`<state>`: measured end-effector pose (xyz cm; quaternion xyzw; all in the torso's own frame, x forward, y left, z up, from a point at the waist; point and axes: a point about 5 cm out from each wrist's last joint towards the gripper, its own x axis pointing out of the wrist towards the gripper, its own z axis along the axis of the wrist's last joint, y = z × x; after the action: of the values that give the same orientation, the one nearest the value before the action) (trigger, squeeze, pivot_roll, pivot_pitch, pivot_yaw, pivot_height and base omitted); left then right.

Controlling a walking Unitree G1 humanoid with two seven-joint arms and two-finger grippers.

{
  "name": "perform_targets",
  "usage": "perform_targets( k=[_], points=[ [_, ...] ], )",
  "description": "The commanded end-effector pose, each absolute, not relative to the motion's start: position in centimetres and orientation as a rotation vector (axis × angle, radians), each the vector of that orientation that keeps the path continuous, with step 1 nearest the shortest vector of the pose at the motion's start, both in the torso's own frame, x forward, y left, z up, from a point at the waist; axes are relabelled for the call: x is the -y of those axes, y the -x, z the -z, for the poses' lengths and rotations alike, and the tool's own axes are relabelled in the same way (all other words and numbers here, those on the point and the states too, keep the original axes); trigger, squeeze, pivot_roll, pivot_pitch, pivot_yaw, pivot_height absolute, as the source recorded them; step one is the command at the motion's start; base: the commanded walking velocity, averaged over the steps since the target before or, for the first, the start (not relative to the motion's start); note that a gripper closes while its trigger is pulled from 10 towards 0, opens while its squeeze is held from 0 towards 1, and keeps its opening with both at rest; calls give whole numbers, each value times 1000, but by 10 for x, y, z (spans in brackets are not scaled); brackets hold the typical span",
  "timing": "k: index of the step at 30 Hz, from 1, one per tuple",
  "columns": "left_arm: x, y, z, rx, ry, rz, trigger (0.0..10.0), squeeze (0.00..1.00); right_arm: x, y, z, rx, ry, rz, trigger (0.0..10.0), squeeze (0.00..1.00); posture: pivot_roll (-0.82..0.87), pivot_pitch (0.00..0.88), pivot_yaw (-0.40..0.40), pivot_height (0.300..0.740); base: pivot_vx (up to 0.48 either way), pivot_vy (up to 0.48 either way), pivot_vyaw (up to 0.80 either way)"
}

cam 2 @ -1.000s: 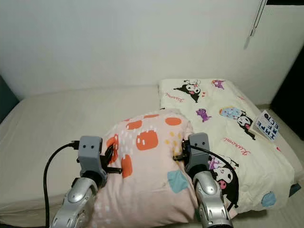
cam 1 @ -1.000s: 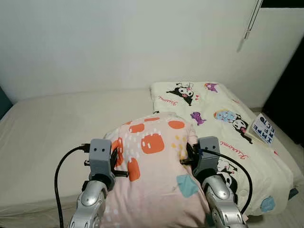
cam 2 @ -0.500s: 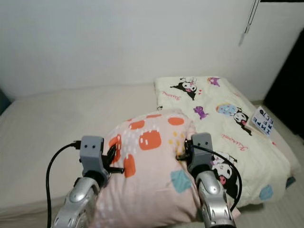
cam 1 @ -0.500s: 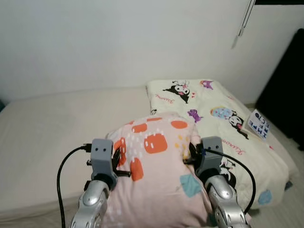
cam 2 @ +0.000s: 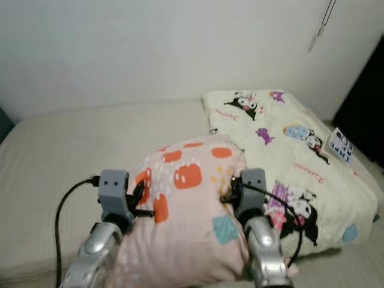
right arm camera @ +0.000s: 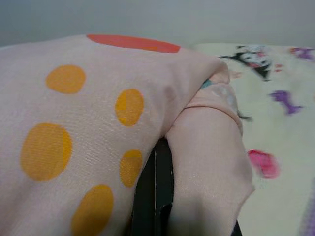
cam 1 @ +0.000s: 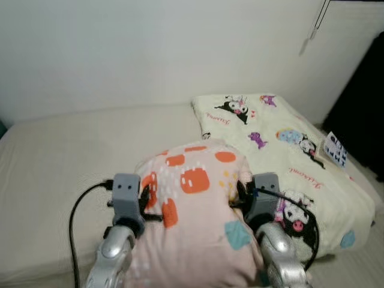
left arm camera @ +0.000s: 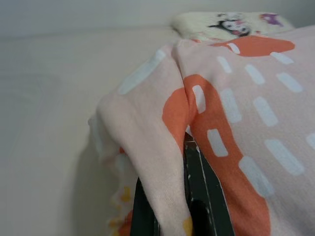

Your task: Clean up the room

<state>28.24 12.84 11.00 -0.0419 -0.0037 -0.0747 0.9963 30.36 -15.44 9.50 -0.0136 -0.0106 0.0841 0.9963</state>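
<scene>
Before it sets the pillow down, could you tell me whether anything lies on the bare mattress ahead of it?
Nothing visible does. The pink pillow is pinched by both grippers, left and right; the cream mattress ahead is bare, and the cartoon-print blanket lies to its right.

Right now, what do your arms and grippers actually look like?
Two shiny silver jointed arms, each ending in a boxy grey wrist block. A black cable loops from the left gripper; another curls by the right gripper. The long fingers are black.

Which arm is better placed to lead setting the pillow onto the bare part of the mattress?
Probably left: the left gripper pinches the pillow edge nearest the bare mattress; the right gripper grips beside the cartoon blanket.
</scene>
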Motion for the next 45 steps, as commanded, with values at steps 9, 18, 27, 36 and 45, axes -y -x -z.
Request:
perform_targets(
  k=[9, 18, 27, 36, 45],
  points=[
    [-125, -282, -114, 29, 88, 167, 10000, 0, 149, -306, -102, 67, 27, -190, 10000, 0, -14, 84, -25, 740, 0, 404, 0],
    [-125, -282, -115, 30, 87, 171, 10000, 0, 148, -305, -102, 69, 27, -191, 10000, 0, -13, 80, -22, 740, 0, 404, 0],
    [-126, -281, -115, 29, 83, 176, 10000, 0, 148, -305, -102, 70, 23, -189, 10000, 0, -9, 77, -19, 740, 0, 405, 0],
    [-127, -282, -118, 39, 86, 179, 10000, 0, 148, -306, -102, 71, 21, -186, 10000, 0, -5, 82, -17, 740, 0, -51, 0],
    [-125, -280, -120, 47, 72, 180, 10000, 0, 148, -305, -102, 72, 18, -183, 10000, 0, -5, 85, -15, 740, 0, -480, 0]
  ],
)
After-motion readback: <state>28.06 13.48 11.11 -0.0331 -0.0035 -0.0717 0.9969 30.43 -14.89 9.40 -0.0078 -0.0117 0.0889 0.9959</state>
